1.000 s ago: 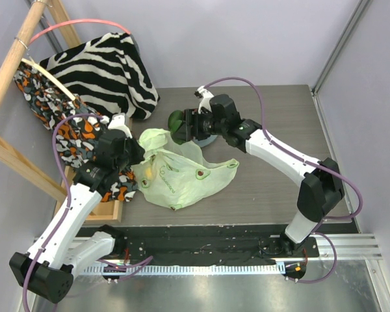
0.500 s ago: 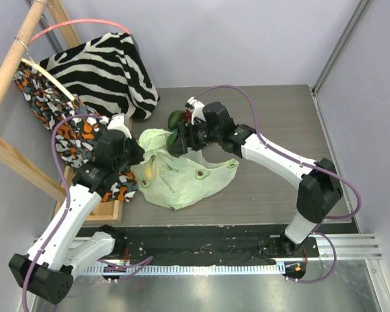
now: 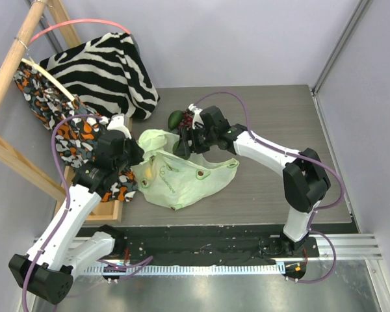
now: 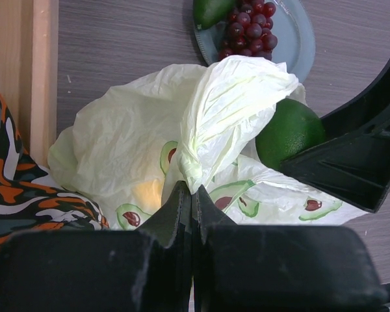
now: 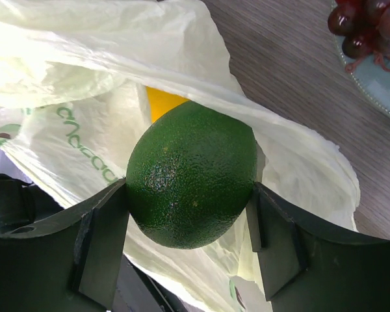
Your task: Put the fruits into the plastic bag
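- The grey wood-grain worktop (image 3: 279, 110) lies under the plastic bag (image 3: 175, 179), which is thin, crinkly and pale green.
- The right hand (image 3: 184, 143), its jaws wide around the lime (image 5: 192, 169), has moved from the round grey-blue plate (image 4: 299, 45) beyond the bag to the bag's open mouth.
- The left hand (image 4: 192, 195) stays pinched tight on the bag's raised handle.
- The lime is oval, pebbled and green, just above the bag's mouth.
- The lemon (image 5: 161, 102), smooth and yellow, lies inside the bag.

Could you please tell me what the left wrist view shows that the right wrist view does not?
Only the left wrist: the left hand shut on a fold of the plastic bag, the avocado and patterned cloth. Only the right wrist: the lemon's bare yellow skin between bag folds. Both: the lime in the right hand, grapes on the plate.
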`<action>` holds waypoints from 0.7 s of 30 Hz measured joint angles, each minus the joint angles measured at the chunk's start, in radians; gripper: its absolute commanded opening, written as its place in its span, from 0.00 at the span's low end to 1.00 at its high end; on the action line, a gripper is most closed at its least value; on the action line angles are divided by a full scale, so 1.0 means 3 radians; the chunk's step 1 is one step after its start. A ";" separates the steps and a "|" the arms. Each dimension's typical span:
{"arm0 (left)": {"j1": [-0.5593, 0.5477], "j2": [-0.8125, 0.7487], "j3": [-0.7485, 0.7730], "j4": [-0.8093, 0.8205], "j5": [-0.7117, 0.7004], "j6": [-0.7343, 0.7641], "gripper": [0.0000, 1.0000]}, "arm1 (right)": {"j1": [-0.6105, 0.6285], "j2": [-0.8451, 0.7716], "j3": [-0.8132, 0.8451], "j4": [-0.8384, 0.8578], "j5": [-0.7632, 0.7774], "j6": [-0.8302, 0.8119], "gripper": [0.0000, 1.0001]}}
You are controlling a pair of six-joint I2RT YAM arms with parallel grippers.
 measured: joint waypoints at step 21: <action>0.0000 -0.0006 0.0000 -0.0010 -0.0024 0.0003 0.00 | 0.0346 0.0331 0.0238 -0.0272 0.0062 -0.0219 0.33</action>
